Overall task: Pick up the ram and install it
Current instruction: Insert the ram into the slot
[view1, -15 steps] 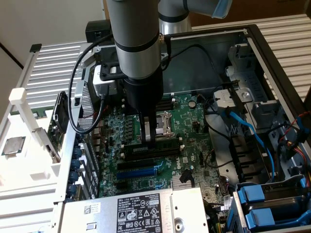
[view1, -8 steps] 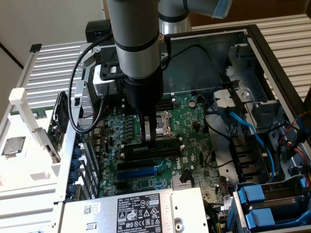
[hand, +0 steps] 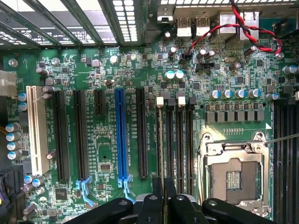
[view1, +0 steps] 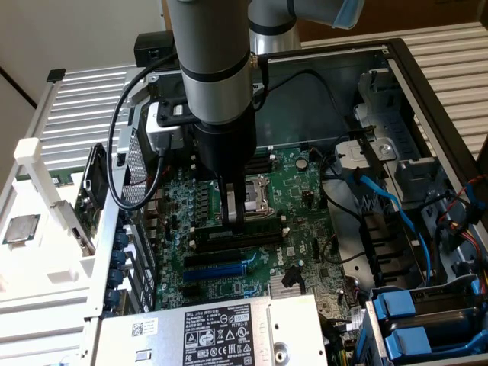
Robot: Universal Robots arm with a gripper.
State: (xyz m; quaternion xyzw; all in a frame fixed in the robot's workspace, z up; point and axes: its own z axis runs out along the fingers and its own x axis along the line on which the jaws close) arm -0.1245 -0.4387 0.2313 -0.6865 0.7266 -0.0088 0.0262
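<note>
Beside processor socket (hand: 233, 179), gripper (hand: 164, 186) clamps ram (hand: 160, 140) edge-on, empty memory slots (hand: 180, 140) alongside

Silver-grey arm (view1: 213, 61), black hand (view1: 238, 223), black cable (view1: 112, 152)

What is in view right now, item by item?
motherboard: one, green, inside the case.
blue slot: one, blue, mid-board.
processor socket: one, silver, on the motherboard.
memory slots: several, black with white clips, beside the processor socket.
ram: one, seen edge-on, along the memory slot nearest the blue slot.
wires: one twisted pair, red and black, board edge.
power supply: one, grey, exterior view's bottom.
drive caddies: two, blue, exterior view's lower right.
processor chip: one, silver, on the white stand, exterior view's left.
arm: one, grey, above the board.
end effector: one, black, shut on the ram.
</note>
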